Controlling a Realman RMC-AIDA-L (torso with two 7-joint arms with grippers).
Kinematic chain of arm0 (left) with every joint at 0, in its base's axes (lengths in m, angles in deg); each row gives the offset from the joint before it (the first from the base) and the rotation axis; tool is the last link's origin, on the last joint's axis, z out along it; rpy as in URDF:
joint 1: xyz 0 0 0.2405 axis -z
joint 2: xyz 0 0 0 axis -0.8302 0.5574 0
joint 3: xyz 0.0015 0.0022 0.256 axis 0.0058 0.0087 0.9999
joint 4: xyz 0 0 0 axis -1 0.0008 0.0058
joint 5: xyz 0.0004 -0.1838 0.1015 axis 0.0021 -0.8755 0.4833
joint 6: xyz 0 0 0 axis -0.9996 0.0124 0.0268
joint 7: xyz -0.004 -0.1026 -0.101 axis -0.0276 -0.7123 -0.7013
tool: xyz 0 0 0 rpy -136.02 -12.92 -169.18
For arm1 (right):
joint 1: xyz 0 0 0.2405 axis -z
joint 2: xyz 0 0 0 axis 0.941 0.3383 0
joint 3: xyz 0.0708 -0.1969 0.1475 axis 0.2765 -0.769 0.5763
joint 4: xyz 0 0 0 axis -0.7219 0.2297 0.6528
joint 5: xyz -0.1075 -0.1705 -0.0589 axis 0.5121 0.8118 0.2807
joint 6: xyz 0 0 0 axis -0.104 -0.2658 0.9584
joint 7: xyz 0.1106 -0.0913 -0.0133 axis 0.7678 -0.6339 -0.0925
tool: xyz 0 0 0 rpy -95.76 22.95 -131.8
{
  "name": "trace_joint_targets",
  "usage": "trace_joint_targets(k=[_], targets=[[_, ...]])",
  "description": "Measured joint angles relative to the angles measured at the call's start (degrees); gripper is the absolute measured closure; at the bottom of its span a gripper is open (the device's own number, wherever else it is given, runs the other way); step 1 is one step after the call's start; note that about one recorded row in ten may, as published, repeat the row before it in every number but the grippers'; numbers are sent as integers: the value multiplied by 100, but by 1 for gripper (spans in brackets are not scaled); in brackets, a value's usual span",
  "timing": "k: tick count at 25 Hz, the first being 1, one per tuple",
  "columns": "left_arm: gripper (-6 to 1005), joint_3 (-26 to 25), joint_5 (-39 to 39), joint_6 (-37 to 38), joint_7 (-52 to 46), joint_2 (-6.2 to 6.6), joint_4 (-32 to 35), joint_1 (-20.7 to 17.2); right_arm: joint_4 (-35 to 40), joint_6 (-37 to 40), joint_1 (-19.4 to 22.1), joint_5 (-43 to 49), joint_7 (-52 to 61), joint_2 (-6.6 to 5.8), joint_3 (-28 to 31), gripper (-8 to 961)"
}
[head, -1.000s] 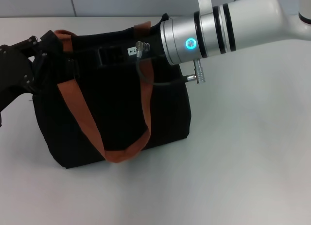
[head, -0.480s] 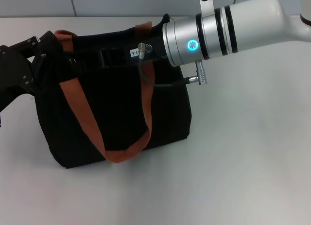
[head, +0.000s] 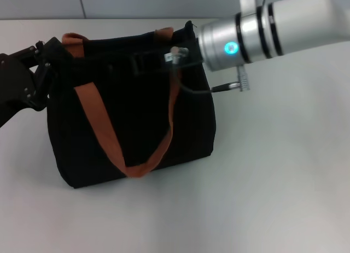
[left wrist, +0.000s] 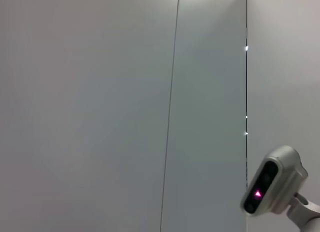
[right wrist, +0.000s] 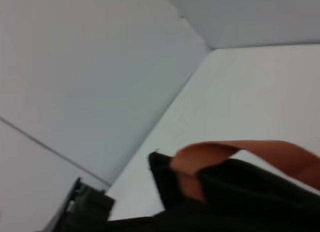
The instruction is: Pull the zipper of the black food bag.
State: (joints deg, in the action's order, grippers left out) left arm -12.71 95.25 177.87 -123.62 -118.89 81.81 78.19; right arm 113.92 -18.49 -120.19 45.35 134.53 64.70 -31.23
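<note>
The black food bag (head: 131, 116) stands on the white table in the head view, its orange-brown handles (head: 98, 122) hanging down its front. My left gripper (head: 52, 53) is shut on the bag's top left end. My right gripper (head: 149, 62) reaches in from the right and lies on the zipper line along the bag's top. The zipper pull is hidden under it. The right wrist view shows black bag fabric (right wrist: 250, 202) and an orange-brown handle (right wrist: 235, 152).
The white table (head: 273, 171) stretches to the right of and in front of the bag. A wall runs behind the table. The left wrist view shows only the wall and a grey camera unit (left wrist: 272, 184).
My right gripper has moved to the right along the bag's top. The handles and the bag's top have shifted a little to the right with it. The left gripper has stayed in place.
</note>
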Motion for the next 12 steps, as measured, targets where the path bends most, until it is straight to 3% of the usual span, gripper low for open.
trace_joint_targets(k=[5, 12], targets=[[979, -66, -1, 8, 0, 7, 0, -1, 932, 5, 583, 651, 545, -14, 123, 952], [979, -135, -1, -3, 0, 14, 0, -1, 1294, 163, 936, 1044, 709, -15, 630, 953]])
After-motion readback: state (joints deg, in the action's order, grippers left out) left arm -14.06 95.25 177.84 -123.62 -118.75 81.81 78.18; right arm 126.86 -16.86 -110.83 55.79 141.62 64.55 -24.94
